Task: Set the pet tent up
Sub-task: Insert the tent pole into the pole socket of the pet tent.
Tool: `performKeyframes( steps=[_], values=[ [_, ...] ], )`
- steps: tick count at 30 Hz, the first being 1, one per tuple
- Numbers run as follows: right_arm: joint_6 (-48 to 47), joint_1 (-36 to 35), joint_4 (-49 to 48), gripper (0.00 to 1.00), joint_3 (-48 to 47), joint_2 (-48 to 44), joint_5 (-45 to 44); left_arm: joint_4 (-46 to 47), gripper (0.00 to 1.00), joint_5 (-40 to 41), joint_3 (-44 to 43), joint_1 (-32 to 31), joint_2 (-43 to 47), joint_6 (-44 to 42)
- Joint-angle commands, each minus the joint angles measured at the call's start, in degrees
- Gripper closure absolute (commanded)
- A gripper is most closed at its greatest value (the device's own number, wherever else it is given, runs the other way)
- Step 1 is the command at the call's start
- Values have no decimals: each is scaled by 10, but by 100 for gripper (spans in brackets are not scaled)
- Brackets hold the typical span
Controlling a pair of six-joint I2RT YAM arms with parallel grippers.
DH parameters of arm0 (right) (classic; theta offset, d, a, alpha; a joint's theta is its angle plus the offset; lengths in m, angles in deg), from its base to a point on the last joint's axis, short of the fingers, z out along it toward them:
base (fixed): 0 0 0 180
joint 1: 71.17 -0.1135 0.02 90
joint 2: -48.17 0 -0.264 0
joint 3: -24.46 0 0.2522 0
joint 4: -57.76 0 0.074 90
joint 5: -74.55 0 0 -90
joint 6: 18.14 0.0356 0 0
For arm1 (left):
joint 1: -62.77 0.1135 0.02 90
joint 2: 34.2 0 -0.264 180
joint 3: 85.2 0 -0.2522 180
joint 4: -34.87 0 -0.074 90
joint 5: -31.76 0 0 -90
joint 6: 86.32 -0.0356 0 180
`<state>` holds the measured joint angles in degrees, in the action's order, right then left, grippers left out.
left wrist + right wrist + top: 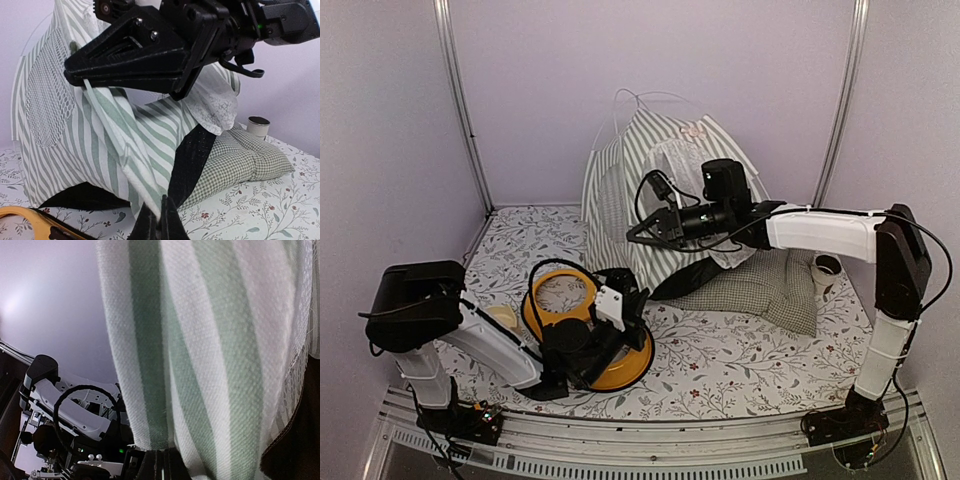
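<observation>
The pet tent stands at the back of the table, green-and-white striped, with thin white poles looping above it. Its grey mesh window faces left and a white mesh flap hangs at the front. A stretched strip of tent fabric runs between both grippers. My right gripper is shut on its upper end, seen close in the right wrist view. My left gripper is shut on the lower end, well above the table.
A green-checked cushion lies to the right of the tent, partly under its black floor. A white cup stands to the right of the cushion. An orange-and-yellow ring lies under my left arm. Purple walls close in the back and sides.
</observation>
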<state>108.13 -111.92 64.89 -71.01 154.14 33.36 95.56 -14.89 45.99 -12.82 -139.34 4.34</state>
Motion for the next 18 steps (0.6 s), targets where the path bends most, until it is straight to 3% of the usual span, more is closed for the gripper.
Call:
performKeyframes(
  steps=[1, 18],
  values=[
    [15, 60, -185, 100, -15, -41, -126, -138, 100, -116, 33, -90, -37, -2],
    [22, 52, -196, 100, 19, -63, -121, -137, 100, -115, 37, -85, -34, 5]
  ],
)
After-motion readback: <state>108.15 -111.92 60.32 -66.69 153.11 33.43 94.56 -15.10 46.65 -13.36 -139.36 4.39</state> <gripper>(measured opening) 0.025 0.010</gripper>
